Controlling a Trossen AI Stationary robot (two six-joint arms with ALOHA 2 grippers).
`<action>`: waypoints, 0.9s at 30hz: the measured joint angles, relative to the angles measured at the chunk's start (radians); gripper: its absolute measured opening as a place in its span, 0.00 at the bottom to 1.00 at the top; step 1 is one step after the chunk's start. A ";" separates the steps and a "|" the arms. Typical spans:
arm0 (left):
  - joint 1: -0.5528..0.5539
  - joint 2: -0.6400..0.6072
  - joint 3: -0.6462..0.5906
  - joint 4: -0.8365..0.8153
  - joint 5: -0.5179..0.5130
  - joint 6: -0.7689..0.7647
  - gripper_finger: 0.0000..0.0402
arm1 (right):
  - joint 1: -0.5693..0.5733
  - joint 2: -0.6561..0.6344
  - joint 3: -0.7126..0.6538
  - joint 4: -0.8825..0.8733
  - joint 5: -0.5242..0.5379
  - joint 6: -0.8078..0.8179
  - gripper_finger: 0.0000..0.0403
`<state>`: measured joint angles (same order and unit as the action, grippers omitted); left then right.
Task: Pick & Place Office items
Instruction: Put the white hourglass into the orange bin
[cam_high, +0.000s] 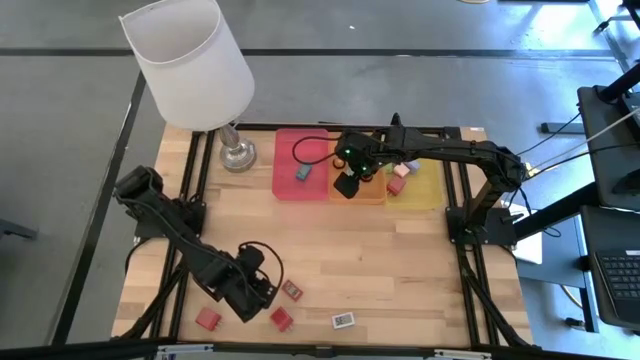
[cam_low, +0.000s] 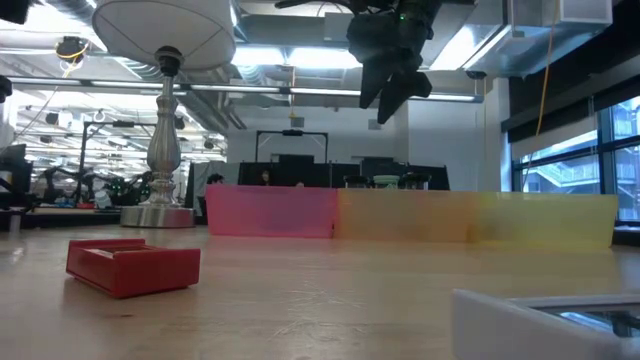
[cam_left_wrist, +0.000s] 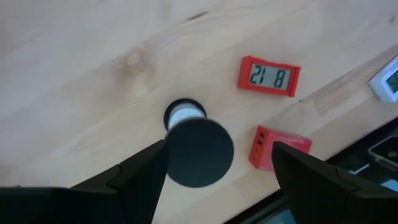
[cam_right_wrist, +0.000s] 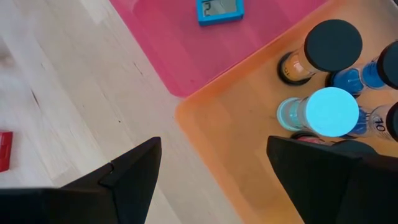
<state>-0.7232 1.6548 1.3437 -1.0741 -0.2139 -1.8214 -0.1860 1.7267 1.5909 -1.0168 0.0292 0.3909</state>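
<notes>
Left gripper (cam_left_wrist: 214, 168) spread above black-capped bottle (cam_left_wrist: 198, 149), contact unclear. Right gripper (cam_right_wrist: 211, 168) spread, empty, above orange tray (cam_right_wrist: 249, 149); fingertips in view.

Bright, even overhead light — ceiling strips and daylight from windows in low view. Soft, short shadows on worktop (cam_high: 380, 250). Near foreground blurred in low view; dark gripper fingers (cam_left_wrist: 143, 180) out of focus — wrist views.
</notes>
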 joint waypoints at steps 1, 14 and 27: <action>-0.003 0.004 0.000 -0.001 0.005 0.000 0.70 | 0.000 0.000 0.000 0.000 0.000 -0.006 0.73; -0.008 0.048 0.005 -0.011 0.007 0.002 0.70 | 0.000 0.000 0.000 0.022 0.000 -0.017 0.73; 0.013 0.008 0.002 -0.008 0.002 0.002 0.70 | 0.000 0.000 0.000 0.037 0.000 -0.033 0.73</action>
<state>-0.7101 1.6630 1.3457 -1.0818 -0.2119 -1.8198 -0.1860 1.7267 1.5909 -0.9794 0.0288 0.3584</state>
